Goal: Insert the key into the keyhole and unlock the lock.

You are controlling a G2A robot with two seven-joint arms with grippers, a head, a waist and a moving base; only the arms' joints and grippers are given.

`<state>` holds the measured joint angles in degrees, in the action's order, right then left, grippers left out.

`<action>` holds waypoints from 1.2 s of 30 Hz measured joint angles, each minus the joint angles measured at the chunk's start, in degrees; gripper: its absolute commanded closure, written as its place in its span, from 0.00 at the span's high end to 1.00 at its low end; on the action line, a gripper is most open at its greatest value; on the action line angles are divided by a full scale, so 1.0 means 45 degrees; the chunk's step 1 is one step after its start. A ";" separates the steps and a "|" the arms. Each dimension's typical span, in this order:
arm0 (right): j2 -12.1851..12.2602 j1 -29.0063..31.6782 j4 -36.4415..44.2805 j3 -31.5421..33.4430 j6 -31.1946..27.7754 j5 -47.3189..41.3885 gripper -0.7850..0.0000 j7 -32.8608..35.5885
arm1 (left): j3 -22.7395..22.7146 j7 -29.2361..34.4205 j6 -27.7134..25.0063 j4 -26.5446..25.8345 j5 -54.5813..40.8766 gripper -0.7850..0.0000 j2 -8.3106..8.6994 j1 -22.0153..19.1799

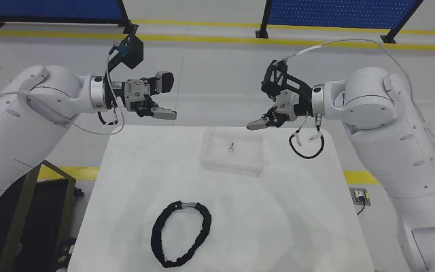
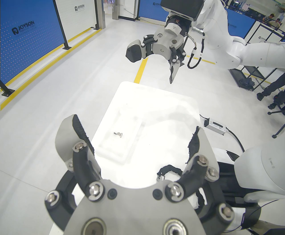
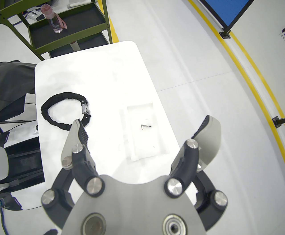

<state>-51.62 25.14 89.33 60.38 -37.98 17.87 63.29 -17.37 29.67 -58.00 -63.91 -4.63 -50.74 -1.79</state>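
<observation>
Key (image 1: 232, 146) in tray (image 1: 249, 162), well apart from spread jaws of left gripper (image 1: 168, 98), right gripper (image 1: 262, 105)

White floor (image 1: 204, 75), yellow lines (image 2: 139, 71), blue partition panels (image 1: 61, 8); green shelf rack (image 3: 73, 24) holds pink bottle (image 3: 52, 21).

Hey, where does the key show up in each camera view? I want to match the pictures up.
Top view: the key lies in the white tray, toward the table's far edge, beyond the chain lock.
Left wrist view: the key lies in the tray, ahead of the open left gripper.
Right wrist view: the key lies in the tray, apart from the chain lock.
Shared landmark: the tray.
</observation>
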 measured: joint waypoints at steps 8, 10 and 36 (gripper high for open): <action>0.0000 0.0000 0.0000 0.0000 0.0000 0.0000 1.00 0.0000 | 0.0000 0.0000 0.0000 0.0000 0.0000 1.00 0.0000 0.0000; 0.0000 0.0000 0.0000 0.0000 0.0000 0.0000 1.00 0.0000 | 0.0000 0.0000 0.0000 0.0000 0.0000 1.00 0.0000 0.0000; -0.0293 0.0281 -0.1047 -0.1332 0.1938 0.0705 1.00 -0.1217 | 0.0000 0.0000 0.0000 0.0000 0.0000 1.00 0.0000 0.0000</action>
<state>-52.94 26.41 84.62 54.38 -29.26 21.04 57.81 -17.37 29.67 -58.00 -63.91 -4.63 -50.74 -1.79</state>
